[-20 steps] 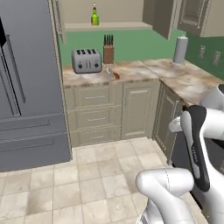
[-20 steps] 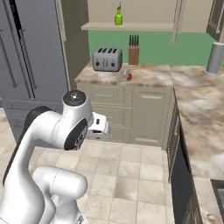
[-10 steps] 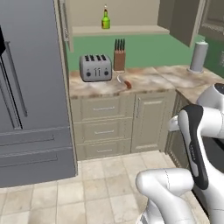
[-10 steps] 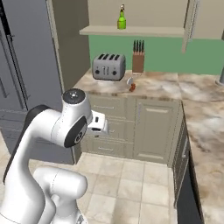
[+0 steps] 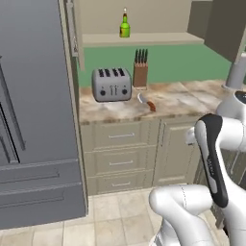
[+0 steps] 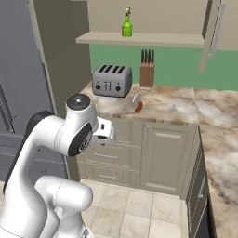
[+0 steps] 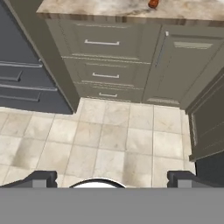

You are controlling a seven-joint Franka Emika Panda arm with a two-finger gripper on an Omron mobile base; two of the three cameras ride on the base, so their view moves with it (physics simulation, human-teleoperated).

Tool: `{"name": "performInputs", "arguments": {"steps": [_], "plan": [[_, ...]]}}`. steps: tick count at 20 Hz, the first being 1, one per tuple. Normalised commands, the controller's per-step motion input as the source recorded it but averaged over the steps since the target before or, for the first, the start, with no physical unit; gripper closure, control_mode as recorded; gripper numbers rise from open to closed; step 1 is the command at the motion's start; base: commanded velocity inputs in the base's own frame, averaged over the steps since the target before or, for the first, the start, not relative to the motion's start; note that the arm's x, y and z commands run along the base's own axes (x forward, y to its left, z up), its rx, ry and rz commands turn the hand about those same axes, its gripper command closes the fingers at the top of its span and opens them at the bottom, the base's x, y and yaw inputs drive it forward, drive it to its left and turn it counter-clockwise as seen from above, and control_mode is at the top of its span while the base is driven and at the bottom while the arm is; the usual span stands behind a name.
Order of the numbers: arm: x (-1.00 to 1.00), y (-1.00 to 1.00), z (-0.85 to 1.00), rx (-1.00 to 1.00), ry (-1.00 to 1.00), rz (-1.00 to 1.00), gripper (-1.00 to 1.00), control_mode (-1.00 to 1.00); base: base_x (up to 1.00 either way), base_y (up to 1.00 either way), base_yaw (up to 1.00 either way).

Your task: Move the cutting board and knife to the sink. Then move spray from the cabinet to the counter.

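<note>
We see the knife (image 5: 147, 102) lying flat on the counter (image 5: 168, 103), just in front of the toaster (image 5: 112, 84) and the knife block (image 5: 140, 70) — its reddish handle toward the counter's front edge. The spray (image 5: 124, 27) stands upright on the cabinet (image 6: 139, 39) shelf above. Our gripper (image 7: 112, 177) hangs released, fingers spread wide over the tiled floor (image 7: 113, 135) before the drawers (image 7: 103, 59) — holding nothing. The board, we think, is hard to make out here.

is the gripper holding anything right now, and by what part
Nothing is held. The gripper is open, its fingers wide apart over bare floor tiles, and the knife lies on the counter.
</note>
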Motion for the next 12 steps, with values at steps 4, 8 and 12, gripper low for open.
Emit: {"name": "performInputs", "arguments": {"steps": [4,8,12], "plan": [[0.00,0.00,0.00,0.00,0.00,0.00,-1.00,1.00,0.63,-0.41,0.00],[0.00,0.00,0.00,0.00,0.00,0.00,-1.00,1.00,0.58,-0.32,0.00],[0.00,0.00,0.00,0.00,0.00,0.00,-1.00,1.00,0.48,-0.22,0.00]]}}
